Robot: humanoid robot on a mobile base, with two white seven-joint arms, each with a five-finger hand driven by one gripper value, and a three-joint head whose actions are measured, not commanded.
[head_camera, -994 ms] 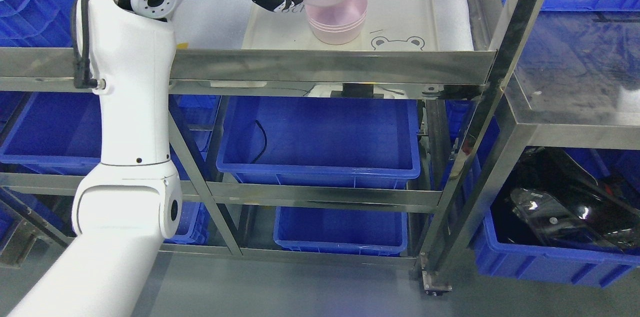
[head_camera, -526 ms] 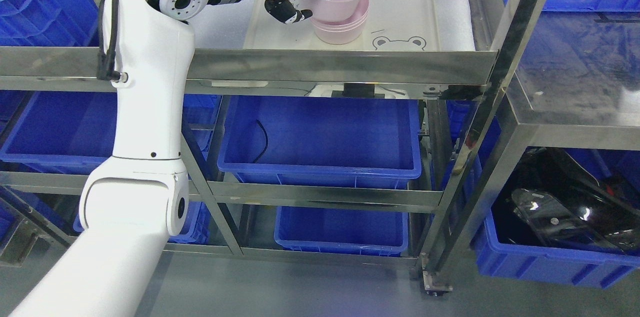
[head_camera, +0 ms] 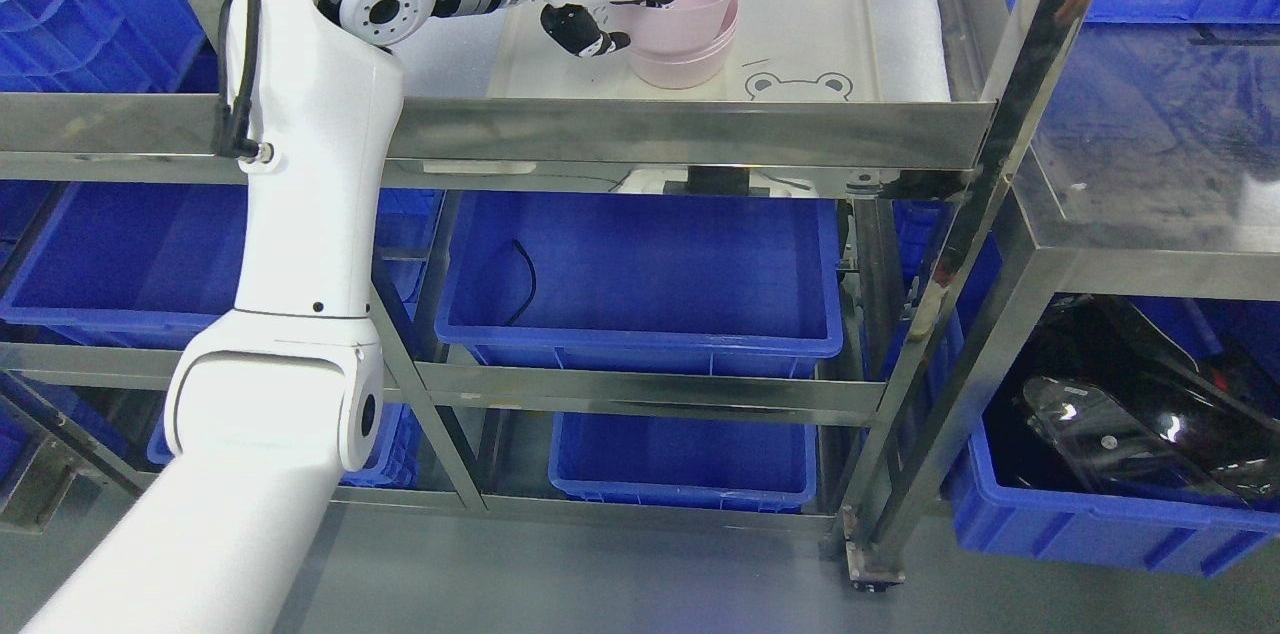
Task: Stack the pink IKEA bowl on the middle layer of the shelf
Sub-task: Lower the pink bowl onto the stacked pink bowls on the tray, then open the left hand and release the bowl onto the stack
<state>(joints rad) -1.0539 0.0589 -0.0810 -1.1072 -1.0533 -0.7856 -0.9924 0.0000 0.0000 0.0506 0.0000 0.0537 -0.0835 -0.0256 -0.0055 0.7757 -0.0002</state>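
A pink bowl sits nested in a stack of pink bowls on a cream tray with a bear face, on the steel shelf at the top of the picture. My left hand is opening at the top bowl's left rim: one dark-tipped finger hooks over the rim into the bowl, another is beside the outer wall below. The arm rises from the lower left and bends right over the shelf rail. The right hand does not show.
A steel front rail runs below the tray. Under it sits an open blue crate, with another lower down. A slanted steel post stands right, beside a crate holding black wrapped items.
The left hand has lowered the held pink bowl down and to the right into the stack, where it now sits almost level. The arm has shifted right with it.
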